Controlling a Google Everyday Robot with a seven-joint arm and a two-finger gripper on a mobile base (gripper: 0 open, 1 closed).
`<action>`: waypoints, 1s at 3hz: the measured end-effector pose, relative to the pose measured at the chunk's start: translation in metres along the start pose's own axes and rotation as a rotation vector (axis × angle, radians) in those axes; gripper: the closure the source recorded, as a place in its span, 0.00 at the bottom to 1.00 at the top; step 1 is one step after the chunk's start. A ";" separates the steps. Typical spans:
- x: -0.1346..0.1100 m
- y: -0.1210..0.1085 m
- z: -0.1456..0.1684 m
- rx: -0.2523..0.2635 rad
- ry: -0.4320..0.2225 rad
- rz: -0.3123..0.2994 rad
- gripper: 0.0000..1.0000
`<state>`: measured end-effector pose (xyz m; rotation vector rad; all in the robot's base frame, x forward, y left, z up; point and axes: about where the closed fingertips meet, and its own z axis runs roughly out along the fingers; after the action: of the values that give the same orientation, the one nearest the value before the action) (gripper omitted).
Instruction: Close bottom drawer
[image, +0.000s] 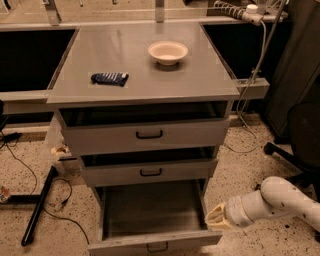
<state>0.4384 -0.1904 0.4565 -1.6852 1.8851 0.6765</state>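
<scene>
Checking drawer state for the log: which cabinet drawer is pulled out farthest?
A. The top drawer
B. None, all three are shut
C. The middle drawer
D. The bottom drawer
D: the bottom drawer stands far out with its tray floor exposed, while the top drawer and middle drawer are only slightly open. The hand is by the bottom drawer's right side, near the front.

The bottom drawer (150, 212) stands far out from the cabinet. The gripper (216, 218) is just beside its right front corner, low over bare floor. To the right, an office chair base (281, 150) narrows the room. On the left, a black bar (37, 206) lies across the floor.
</scene>
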 end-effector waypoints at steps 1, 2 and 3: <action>0.000 0.001 0.001 -0.001 0.000 -0.001 1.00; 0.004 0.006 0.020 0.012 0.001 0.015 1.00; 0.033 0.008 0.072 0.029 0.050 0.041 1.00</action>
<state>0.4310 -0.1657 0.3811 -1.6641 1.9591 0.6258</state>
